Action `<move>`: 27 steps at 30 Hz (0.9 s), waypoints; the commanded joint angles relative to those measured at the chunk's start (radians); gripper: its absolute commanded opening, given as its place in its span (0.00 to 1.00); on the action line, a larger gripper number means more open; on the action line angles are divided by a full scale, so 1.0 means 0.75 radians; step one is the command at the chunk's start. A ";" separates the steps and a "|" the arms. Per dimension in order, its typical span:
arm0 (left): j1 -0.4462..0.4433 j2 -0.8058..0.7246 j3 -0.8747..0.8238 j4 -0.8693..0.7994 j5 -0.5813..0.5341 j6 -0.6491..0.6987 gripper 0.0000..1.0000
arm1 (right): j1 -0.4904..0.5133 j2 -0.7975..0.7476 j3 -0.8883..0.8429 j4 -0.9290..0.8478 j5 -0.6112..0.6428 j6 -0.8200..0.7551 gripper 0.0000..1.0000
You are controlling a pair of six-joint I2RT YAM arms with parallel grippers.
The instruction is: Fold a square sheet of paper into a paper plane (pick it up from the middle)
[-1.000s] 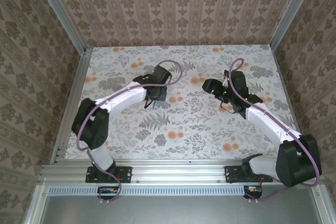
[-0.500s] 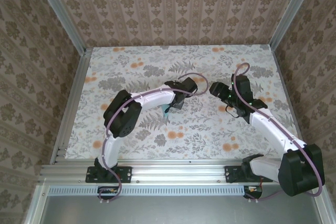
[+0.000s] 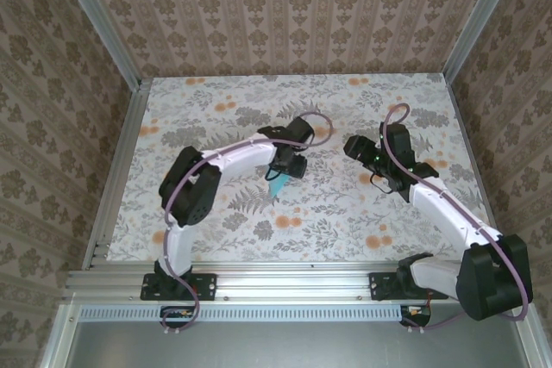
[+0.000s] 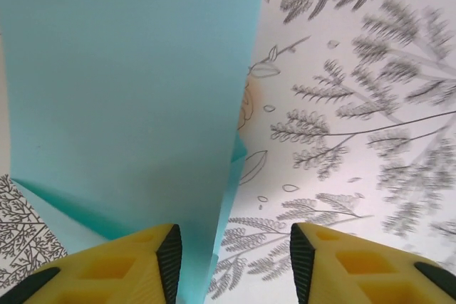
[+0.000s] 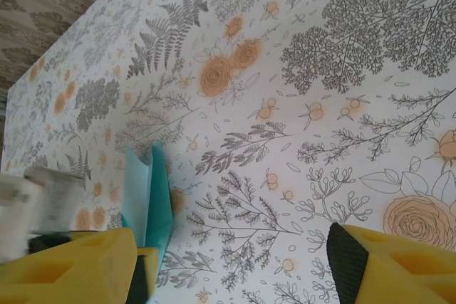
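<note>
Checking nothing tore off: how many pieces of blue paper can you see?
1. One folded turquoise sheet near the middle of the table, right by the left gripper; more could be hidden beneath it.

left arm (image 3: 237,154): arches from lower-left base to frame centre, wrist tipped down | left gripper (image 3: 289,167): jaws parted, yellow fingers (image 4: 107,268) at bottom edge of wrist view | right arm (image 3: 444,208): slants from lower-right base up toward centre-right | right gripper (image 3: 354,146): jaws spread wide, fingers (image 5: 71,265) in bottom corners of wrist view
</note>
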 commanded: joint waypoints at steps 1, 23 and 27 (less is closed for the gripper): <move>0.080 -0.138 -0.075 0.116 0.300 -0.057 0.49 | 0.016 0.034 0.058 -0.025 -0.050 -0.011 0.73; 0.594 -0.738 -0.753 0.311 0.361 -0.355 0.75 | 0.643 0.864 0.840 -0.356 -0.043 -0.135 0.38; 0.607 -0.727 -0.783 0.325 0.378 -0.368 0.76 | 0.644 0.971 0.899 -0.417 -0.102 -0.133 0.30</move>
